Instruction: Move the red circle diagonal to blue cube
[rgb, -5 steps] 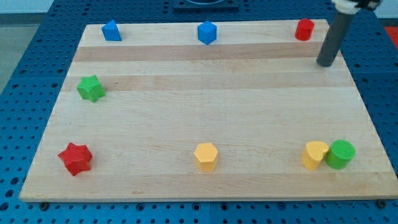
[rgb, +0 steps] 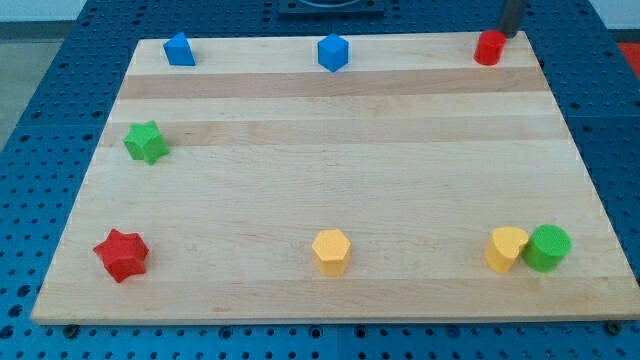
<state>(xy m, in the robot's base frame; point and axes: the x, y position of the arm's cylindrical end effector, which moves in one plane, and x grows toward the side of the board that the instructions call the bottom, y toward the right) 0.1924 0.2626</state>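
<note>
Near edge, bottom of the frame: a red star-shaped block (rgb: 121, 254) is sitting at the lower left of the light wooden board (rgb: 330, 170). A yellow hexagonal block (rgb: 331, 251) is resting at lower centre. At the lower right, a yellow rounded block (rgb: 506, 248) and a green cylindrical block (rgb: 548, 247) are standing side by side and touching, green on the view's right.

Middle band: a green star-shaped block (rgb: 146, 142) is lying at the left edge of the board, well apart from everything else.

Far edge, top of the frame: a blue triangular block is sitting at the upper left. The blue cube (rgb: 333, 52) is sitting at upper centre. The red circle, a short red cylinder (rgb: 489, 47), is standing at the upper right corner, level with the blue cube and well apart from it on the view's right.

My tip (rgb: 509, 35) is showing at the top edge of the frame, just beside the red cylinder on its upper right; whether it is touching cannot be told. The rod carries no hand, so nothing is being grasped.

The board is lying on a blue perforated table (rgb: 40, 120).
</note>
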